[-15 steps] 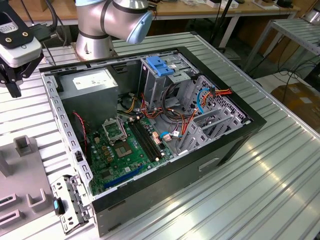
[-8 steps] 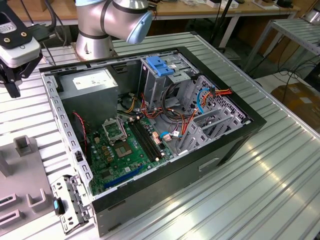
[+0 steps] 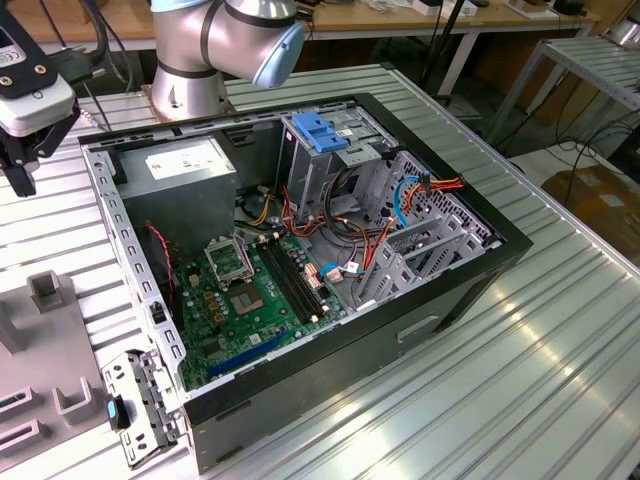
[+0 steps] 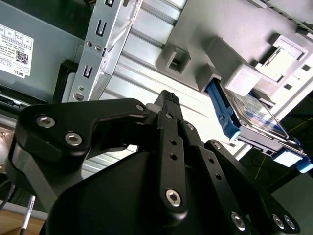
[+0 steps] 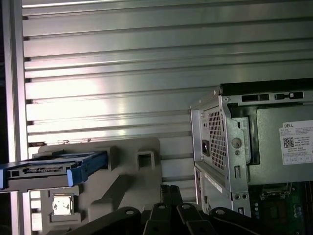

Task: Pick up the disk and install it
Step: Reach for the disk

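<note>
Gripper (image 4: 168, 98) hung above the table, beside the open computer case (image 3: 400, 330), fingertips pressed together and holding nothing. Disk (image 5: 46, 169) sat well apart from it, slotted in a grey holder (image 5: 127, 181), probably to keep its blue-railed edges reachable.

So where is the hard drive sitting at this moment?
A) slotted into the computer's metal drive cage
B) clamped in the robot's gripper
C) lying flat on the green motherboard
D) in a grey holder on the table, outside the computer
D: in the first wrist view the hard drive, with its blue side rails, sits in the grey holder on the ribbed table, apart from the computer case.
</note>
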Robot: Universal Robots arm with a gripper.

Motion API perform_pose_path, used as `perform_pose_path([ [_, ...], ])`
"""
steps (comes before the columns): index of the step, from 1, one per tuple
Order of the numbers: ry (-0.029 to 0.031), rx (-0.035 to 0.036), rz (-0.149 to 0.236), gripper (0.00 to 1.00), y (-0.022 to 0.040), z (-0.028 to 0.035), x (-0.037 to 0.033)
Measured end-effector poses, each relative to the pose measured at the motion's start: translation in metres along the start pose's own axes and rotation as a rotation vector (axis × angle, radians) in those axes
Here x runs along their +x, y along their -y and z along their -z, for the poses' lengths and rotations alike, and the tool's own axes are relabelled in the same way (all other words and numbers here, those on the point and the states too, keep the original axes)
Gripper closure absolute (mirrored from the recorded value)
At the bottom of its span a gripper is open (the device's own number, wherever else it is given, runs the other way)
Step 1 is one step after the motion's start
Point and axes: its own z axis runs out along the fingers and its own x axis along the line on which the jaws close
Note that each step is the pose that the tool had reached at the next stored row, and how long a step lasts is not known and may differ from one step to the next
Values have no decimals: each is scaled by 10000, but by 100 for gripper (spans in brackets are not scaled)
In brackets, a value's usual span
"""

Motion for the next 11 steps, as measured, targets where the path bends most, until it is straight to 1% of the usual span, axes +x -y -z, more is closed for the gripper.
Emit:
perform_pose_path([
  [11, -12, 0, 0, 89, 5, -2, 82],
])
